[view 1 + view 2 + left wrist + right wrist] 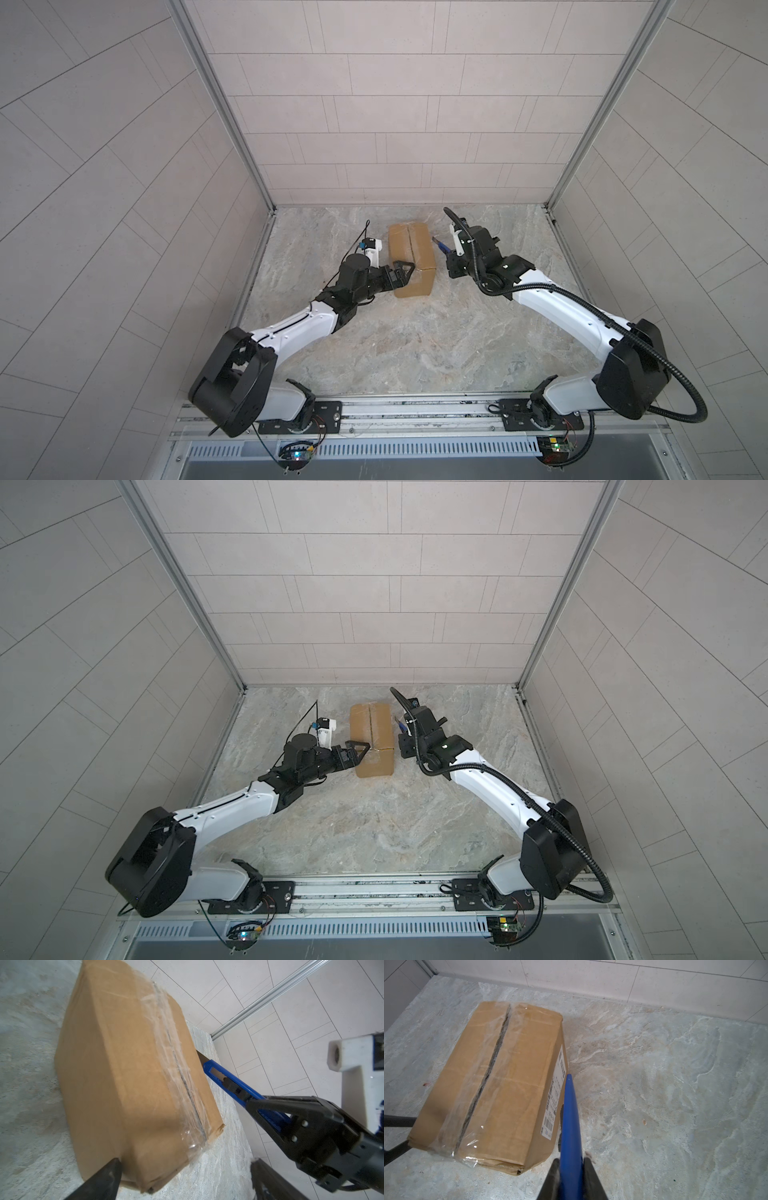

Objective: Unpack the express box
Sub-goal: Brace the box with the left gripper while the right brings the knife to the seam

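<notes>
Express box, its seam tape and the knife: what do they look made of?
The express box looks like matte brown cardboard, creased at its edges. Its tape is clear glossy plastic film, wrinkled and glinting. The utility knife has a smooth blue body, probably plastic; its blade looks like bare metal.

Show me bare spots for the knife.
Free: the marble tabletop in front of the express box, between the arms; also right of the right gripper. Crowded: the box's flanks, taken by the open left gripper and the held blue utility knife.
</notes>
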{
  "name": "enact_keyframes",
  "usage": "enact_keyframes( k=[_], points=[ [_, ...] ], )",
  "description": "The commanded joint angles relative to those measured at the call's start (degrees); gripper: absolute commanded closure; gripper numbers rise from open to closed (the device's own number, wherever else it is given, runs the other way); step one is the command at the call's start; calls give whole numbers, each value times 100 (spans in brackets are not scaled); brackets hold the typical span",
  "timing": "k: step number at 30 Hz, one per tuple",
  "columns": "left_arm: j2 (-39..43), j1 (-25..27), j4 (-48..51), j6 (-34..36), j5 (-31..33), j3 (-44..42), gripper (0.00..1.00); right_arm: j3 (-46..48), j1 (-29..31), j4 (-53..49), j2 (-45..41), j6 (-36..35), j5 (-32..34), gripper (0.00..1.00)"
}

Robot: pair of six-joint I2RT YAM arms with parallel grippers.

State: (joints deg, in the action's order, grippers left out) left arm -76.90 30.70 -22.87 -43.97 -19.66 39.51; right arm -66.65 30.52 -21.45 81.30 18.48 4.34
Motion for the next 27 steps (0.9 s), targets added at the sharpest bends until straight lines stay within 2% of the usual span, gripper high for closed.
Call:
enact_keyframes(
  k=[1,4,8,16,22,27],
  points=[
    [318,-2,580,331,554,174,0,-241,-97,-206,-139,-250,290,100],
    [344,-4,1462,803,969,557,0,-350,-165,-440,-347,-356,443,100],
    [180,-146,1669,1064,1027,804,0,-623,-94,-780,-576,-410,396,100],
    [-580,-152,1908,1491,1059,1349,0,-1346,691,-1328,-491,-393,489,100],
    [-1000,-152,1975,1502,1003,1612,0,-1788,1177,-1668,-71,-337,699,100],
    [-1045,-47,1611,1138,839,1500,0,-1840,1224,-1665,110,-431,825,100]
  ],
)
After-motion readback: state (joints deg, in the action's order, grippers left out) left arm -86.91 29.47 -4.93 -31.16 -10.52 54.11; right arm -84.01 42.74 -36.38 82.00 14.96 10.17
